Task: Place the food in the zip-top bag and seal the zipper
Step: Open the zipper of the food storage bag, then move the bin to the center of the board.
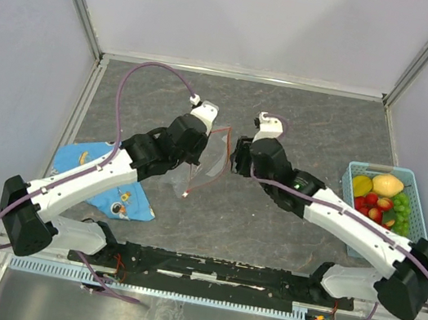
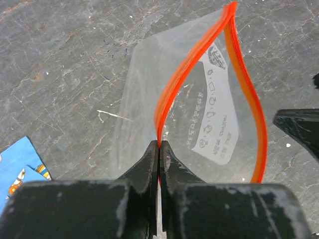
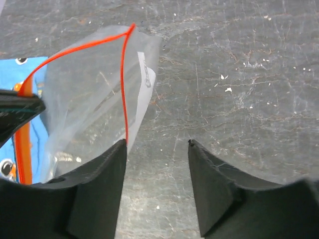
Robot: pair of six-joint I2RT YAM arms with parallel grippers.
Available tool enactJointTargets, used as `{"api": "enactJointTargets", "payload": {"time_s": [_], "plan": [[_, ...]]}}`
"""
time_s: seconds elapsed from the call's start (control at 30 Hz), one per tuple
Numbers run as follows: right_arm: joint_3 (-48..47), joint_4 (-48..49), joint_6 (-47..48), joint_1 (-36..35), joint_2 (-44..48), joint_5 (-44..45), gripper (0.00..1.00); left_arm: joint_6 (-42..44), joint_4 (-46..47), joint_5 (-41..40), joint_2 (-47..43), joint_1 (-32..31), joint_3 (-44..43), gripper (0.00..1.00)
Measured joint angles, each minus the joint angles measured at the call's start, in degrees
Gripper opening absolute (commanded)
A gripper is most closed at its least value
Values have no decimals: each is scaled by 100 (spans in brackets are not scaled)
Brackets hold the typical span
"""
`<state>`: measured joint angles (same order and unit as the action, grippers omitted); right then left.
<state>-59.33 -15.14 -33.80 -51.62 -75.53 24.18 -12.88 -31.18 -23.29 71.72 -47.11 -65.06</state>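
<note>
Pinching the zipper (image 2: 159,117), left pincer (image 2: 159,148) grips tight; right pincer (image 3: 156,143) gapes wide alongside.

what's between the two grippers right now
The zip-top bag, mouth gaping. The left gripper is shut on one lip of its zipper; the open right gripper sits beside the other. Clearest in the top view.

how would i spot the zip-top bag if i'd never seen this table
Find the middle of the grey table. The zip-top bag is held up there, pinched in the left gripper. It is the only clear thing, rimmed by an orange-red strip, unlike the blue cloth and light-blue basket.
</note>
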Motion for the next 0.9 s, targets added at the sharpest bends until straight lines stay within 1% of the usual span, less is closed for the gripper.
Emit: {"api": "enactJointTargets", "payload": {"time_s": [0.13,0.27,0.33,0.43,0.53,0.6,0.7,0.83,0.9], "plan": [[-2,-264,219,120,382,-286,71,0,4,105,-13,4,0,3],[0,-752,411,273,802,-256,75,0,9,205,-13,15,13,3],[0,-1040,507,487,1019,-210,78,0,9,264,-13,24,22,3],[2,-1401,632,979,1198,-118,80,0,11,308,-15,44,26,3],[37,-1670,765,1543,1228,-103,82,0,17,350,-13,66,37,3],[136,-1773,855,1963,1226,-111,85,0,28,387,-15,76,52,3],[291,-1816,925,2500,1215,-151,89,0,42,396,-13,81,66,3],[529,-1757,968,3495,1082,-387,92,0,68,398,-13,94,76,3],[616,-1668,973,4063,916,-640,93,0,92,398,-13,103,79,3]]}}
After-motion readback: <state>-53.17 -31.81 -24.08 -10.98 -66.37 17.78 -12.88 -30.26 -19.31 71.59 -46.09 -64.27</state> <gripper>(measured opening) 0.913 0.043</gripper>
